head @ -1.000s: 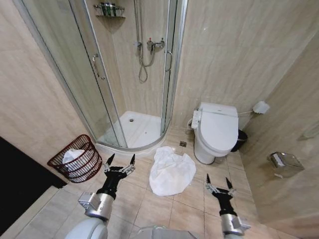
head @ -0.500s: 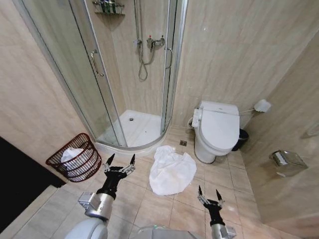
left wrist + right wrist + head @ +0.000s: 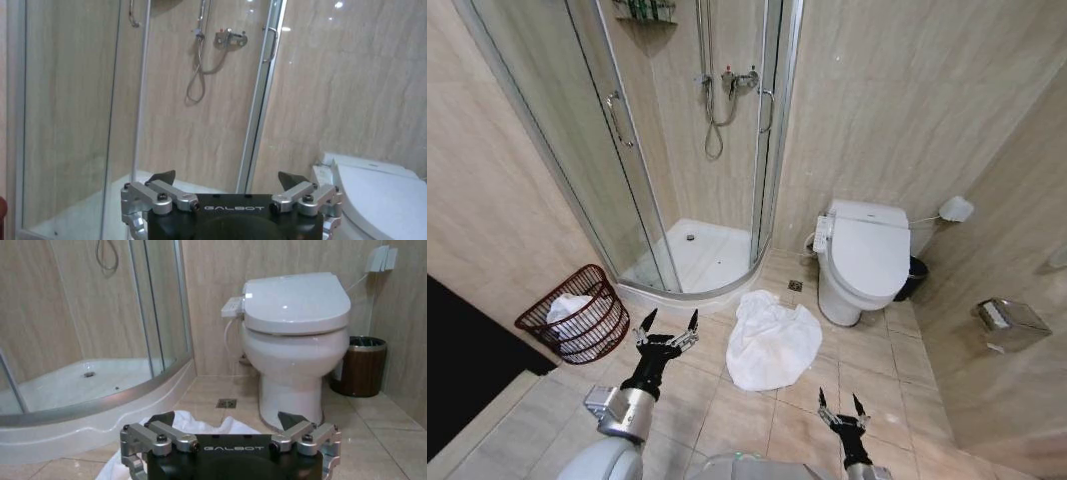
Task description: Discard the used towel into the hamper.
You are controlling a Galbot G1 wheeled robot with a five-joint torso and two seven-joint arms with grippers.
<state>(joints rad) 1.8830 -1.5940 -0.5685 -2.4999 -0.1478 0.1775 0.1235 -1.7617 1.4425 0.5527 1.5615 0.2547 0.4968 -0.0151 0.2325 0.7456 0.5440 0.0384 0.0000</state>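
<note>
White towel (image 3: 773, 340) seen crumpled on floor tiles, centre-lower frame, long axis running from lower left up toward toilet (image 3: 864, 258). Hamper (image 3: 575, 312) placed at left, upright, mouth facing up, white cloth inside. Left gripper (image 3: 668, 323) held between hamper and towel, fingers apart, empty. Right gripper (image 3: 841, 405) at bottom right, fingers apart, empty.

Left gripper (image 3: 227, 178) housing: "GALBOT" is showing in pale capitals on the black body, between the two finger mounts, in the left wrist view.
Right gripper (image 3: 227, 418) housing: the same "GALBOT" wordmark is showing in the right wrist view.
Other surfaces: nothing legible is showing.
</note>
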